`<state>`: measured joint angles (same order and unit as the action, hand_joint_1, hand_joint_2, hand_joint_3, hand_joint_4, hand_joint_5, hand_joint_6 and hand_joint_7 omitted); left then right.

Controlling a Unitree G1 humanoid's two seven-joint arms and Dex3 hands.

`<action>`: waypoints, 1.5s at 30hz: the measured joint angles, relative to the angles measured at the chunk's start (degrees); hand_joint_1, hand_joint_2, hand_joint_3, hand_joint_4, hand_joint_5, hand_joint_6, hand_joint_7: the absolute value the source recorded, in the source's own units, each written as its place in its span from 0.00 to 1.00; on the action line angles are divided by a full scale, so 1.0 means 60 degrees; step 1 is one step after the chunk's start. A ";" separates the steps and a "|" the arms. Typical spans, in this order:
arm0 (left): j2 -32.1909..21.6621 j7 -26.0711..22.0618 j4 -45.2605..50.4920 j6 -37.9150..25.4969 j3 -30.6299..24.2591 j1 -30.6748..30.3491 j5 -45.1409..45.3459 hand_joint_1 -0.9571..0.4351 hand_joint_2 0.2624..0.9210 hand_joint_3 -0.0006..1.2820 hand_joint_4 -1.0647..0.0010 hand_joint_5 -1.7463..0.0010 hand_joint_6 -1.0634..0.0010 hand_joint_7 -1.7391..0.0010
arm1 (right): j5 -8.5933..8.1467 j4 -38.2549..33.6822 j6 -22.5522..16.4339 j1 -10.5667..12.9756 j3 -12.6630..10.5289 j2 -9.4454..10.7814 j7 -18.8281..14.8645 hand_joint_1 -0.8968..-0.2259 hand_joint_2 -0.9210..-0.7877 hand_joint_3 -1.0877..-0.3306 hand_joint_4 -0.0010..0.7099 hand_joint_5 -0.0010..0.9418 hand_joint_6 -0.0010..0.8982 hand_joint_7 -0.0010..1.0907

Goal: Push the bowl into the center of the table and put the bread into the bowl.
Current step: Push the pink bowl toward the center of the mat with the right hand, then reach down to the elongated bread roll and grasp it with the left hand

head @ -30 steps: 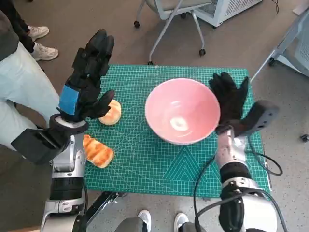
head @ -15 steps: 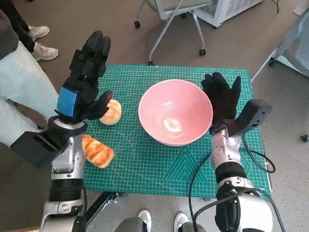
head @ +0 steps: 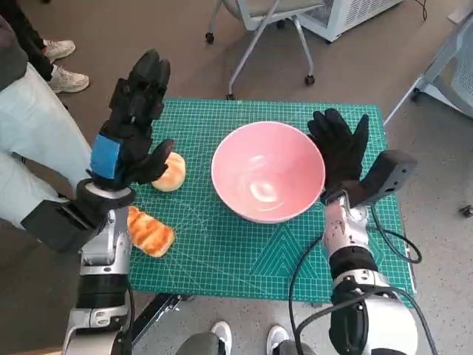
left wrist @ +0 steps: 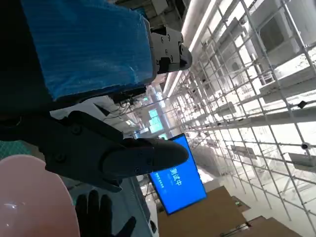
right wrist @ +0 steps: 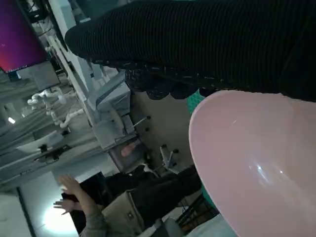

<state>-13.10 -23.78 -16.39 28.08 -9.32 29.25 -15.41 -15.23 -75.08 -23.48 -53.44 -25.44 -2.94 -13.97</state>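
A wide, glossy pink bowl (head: 267, 171) stands upright on the green gridded cutting mat (head: 222, 251) that covers the counter, a little toward the counter's right edge from its middle. The right robot hand (head: 341, 148), in its black knitted glove, stands against the bowl's right-hand rim with its fingers spread and raised, holding nothing; from the head view it appears to touch the rim, though the contact itself is hard to make out. The right wrist view shows the same pink wall just beside the glove.

The left robot hand (head: 133, 122), black with blue tape across its back, is raised above the counter's left edge, fingers apart and empty.

Two pieces of bread lie near the left edge, both outside the bowl. A round pale bun (head: 171, 171) sits partly under the left thumb, apart from the bowl. A longer golden-brown braided loaf (head: 150, 231) lies closer to the near left corner, beside the left forearm.

A person's pale trouser leg (head: 33, 140) shows on the floor beyond the left edge.
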 measured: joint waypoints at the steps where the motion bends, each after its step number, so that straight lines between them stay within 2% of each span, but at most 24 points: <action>1: 0.0006 0.0001 0.0024 -0.0015 0.0012 0.0000 -0.0001 0.19 1.00 0.42 0.95 1.00 0.99 0.82 | 0.0044 0.0028 -0.0098 -0.0003 0.0048 -0.0076 -0.0038 0.50 0.00 0.40 0.23 0.00 0.26 0.14; 5: 0.0010 0.0010 0.0135 -0.0071 0.0023 -0.0001 -0.0015 0.18 1.00 0.42 0.95 1.00 1.00 0.82 | 0.0343 0.0277 -0.0757 -0.0018 0.0297 -0.0439 -0.0134 0.51 0.00 0.39 0.21 0.00 0.25 0.13; 9: 0.0016 0.0053 0.0187 -0.0095 0.0019 0.0000 -0.0037 0.19 1.00 0.41 0.95 1.00 1.00 0.81 | 0.0439 0.0724 -0.1681 -0.0057 0.0521 -0.0708 -0.0422 0.49 0.00 0.42 0.20 0.00 0.24 0.13; 14: 0.0232 0.0278 0.0334 -0.0188 0.0166 0.0004 -0.0012 0.19 1.00 0.41 0.96 1.00 1.00 0.83 | 0.0451 0.1885 -0.3010 0.0039 0.0941 -0.0807 -0.1335 0.41 0.00 0.48 0.21 0.01 0.23 0.14; 19: 0.0454 0.0349 0.0397 -0.0316 0.0427 0.0086 0.0085 0.19 1.00 0.40 0.96 1.00 1.00 0.85 | 0.0368 0.3452 -0.3499 0.0358 0.1479 -0.0829 -0.2168 0.37 0.00 0.50 0.22 0.01 0.23 0.15; 23: 0.0532 0.0364 0.0397 -0.0469 0.0552 0.0321 0.0204 0.19 1.00 0.39 0.95 0.99 1.00 0.84 | 0.0319 0.4953 -0.3508 0.0909 0.1950 -0.0917 -0.2626 0.34 0.00 0.50 0.23 0.01 0.23 0.16; 27: 0.0572 0.0379 0.0419 -0.0608 0.0618 0.0649 0.0207 0.20 1.00 0.38 0.95 0.99 1.00 0.82 | 0.0283 0.6232 -0.3210 0.1424 0.2290 -0.1068 -0.2878 0.32 0.00 0.49 0.24 0.01 0.21 0.17; 28: 0.0587 0.0376 0.0451 -0.0686 0.0642 0.0751 0.0206 0.20 1.00 0.38 0.94 0.99 1.00 0.82 | 0.0250 0.6552 -0.3098 0.1543 0.2375 -0.1117 -0.2909 0.32 0.00 0.49 0.24 0.01 0.17 0.23; 30: 0.0605 0.0359 0.0506 -0.0765 0.0681 0.0886 0.0203 0.20 1.00 0.37 0.94 0.99 1.00 0.81 | 0.0234 0.6907 -0.2957 0.1654 0.2450 -0.1184 -0.2939 0.31 0.00 0.49 0.24 0.01 0.07 0.38; 33: 0.0629 0.0269 0.0555 -0.0901 0.0743 0.1096 0.0179 0.19 1.00 0.35 0.94 0.99 1.00 0.79 | 0.0201 0.7389 -0.2728 0.1761 0.2515 -0.1261 -0.2920 0.29 0.00 0.49 0.24 0.00 0.02 0.45; 45: 0.0587 -0.0347 0.0256 -0.0979 0.0851 0.1882 0.0175 0.19 1.00 0.34 0.93 0.99 1.00 0.75 | -0.0033 0.8155 -0.2185 0.2037 0.2599 -0.1262 -0.2528 0.34 0.00 0.50 0.24 0.00 0.01 0.50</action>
<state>-9.58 -25.86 -14.86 22.20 -4.21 40.54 -14.36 -15.43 -26.14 -36.59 -41.22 -9.85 -10.51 -29.14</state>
